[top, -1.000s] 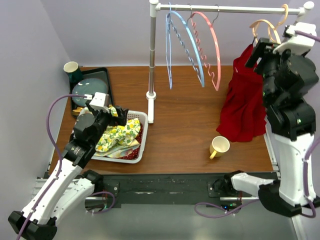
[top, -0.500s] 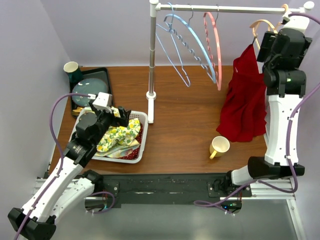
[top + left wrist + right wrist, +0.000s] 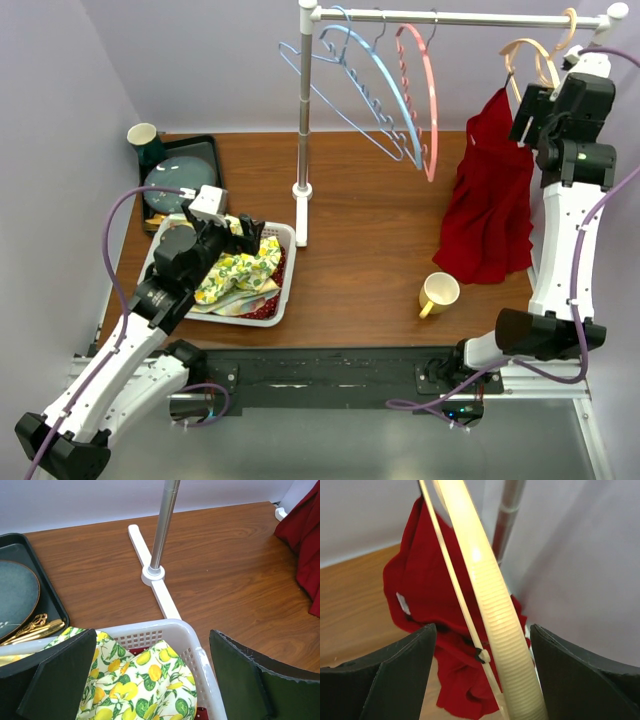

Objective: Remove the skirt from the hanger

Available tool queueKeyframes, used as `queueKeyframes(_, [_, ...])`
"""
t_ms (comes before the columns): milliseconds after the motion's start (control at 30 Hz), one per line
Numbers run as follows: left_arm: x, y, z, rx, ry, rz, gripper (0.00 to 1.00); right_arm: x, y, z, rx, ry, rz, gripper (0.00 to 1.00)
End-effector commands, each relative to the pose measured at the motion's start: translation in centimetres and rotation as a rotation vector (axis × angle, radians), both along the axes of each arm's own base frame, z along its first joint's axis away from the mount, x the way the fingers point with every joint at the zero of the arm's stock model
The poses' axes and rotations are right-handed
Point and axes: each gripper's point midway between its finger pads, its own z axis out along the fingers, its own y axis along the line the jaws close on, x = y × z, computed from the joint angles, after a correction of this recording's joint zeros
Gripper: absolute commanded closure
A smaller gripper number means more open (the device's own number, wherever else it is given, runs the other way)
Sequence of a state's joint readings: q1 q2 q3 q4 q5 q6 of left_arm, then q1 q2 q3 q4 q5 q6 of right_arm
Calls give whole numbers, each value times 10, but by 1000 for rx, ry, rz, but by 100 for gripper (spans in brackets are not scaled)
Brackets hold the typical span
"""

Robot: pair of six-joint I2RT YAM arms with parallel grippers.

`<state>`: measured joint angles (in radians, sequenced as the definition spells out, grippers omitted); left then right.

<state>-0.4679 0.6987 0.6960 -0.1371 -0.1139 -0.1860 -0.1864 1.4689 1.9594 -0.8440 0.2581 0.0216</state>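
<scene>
Found the red skirt [image 3: 490, 200] hung from a cream hanger [image 3: 535, 55] at the right end of the rail [image 3: 460, 17], over the far right corner of the tabletop [image 3: 380, 260], hem low by the right edge. Could not tell whether the hem touched the wood.

Saw the right gripper [image 3: 528, 105] high up beside that hanger, level with the top of the skirt. Noted its fingers [image 3: 395, 675] spread wide in the right wrist view, with the ribbed cream bar and a thin wire passing between them. Saw nothing clamped.

Found the left gripper [image 3: 245, 228] well above a white basket [image 3: 287, 262] toward the near left corner, fingers wide apart and holding nothing. Saw a lemon-print cloth [image 3: 240, 270] lying in the basket.

Noted blue hangers [image 3: 383, 85] and a pink hanger [image 3: 433, 100] tilted on the rail, left of the skirt. Saw the pole [image 3: 303, 110] standing mid-table toward the far edge. Spotted a yellow mug [image 3: 438, 292] near the near edge, just beside the skirt's hem. Found a black tray [image 3: 208, 150] in the far left corner, with a plate [image 3: 175, 180] and gold cutlery [image 3: 30, 630] on it and a cup [image 3: 145, 138] at its far corner.
</scene>
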Motion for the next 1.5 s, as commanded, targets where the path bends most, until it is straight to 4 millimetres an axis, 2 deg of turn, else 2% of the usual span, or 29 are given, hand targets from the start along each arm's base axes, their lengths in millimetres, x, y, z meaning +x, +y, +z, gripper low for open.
queueKeyframes(0, [4, -3, 7, 11, -42, -15, 0, 13, 16, 14, 23, -84, 105, 28])
queueKeyframes(33, [4, -3, 7, 13, -41, -12, 0, 16, 14, 18, 11, -94, 105, 32])
queueKeyframes(200, [5, -1, 7, 21, -47, -4, 0, 30, 12, 24, -2, -122, 109, 42])
queueKeyframes(300, [5, 2, 8, 25, -53, 8, 0, 34, 12, 33, -10, -159, 115, 53])
queueKeyframes(433, [5, 2, 8, 27, -52, 11, 0, 35, 12, 46, -54, -214, 135, 72])
queueKeyframes(567, [5, 3, 8, 28, -53, 12, 0, 37, 17, 63, -70, -291, 164, 81])
queueKeyframes(700, [4, 5, 11, 29, -59, 24, 0, 45, 25, 80, -77, -353, 215, 100])
queueKeyframes(933, [3, 6, 13, 28, -65, 24, 0, 47, 38, 104, -77, -463, 286, 100])
queueKeyframes(1167, [2, 6, 15, 22, -71, 19, 0, 48, 36, 103, -42, -477, 257, 100])
queueKeyframes(1200, [2, 5, 15, 22, -71, 16, 0, 47, 40, 112, -51, -515, 278, 100])
queueKeyframes(1367, [2, 3, 14, 21, -67, 8, 0, 49, 43, 124, -61, -554, 303, 100])
queueKeyframes(1467, [2, 4, 14, 22, -67, 11, 0, 44, 50, 137, -62, -601, 333, 100])
